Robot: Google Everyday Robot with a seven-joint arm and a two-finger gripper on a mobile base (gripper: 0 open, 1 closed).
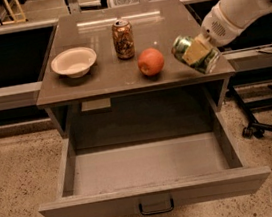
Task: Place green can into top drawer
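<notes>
The green can (184,48) is pinched between the fingers of the gripper (198,54) and is held tilted above the right front corner of the counter (97,83). Below, the drawer (149,164) is seen open. A bowl (74,62), a brown can (123,39) and a fruit (150,61) are set on the counter.

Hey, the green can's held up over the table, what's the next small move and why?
Probably carry it out past the table edge, toward the camera. The claw grips the green can tilted above the tabletop's front corner; the top drawer sits open lower down, so lowering now would likely hit the table.
</notes>
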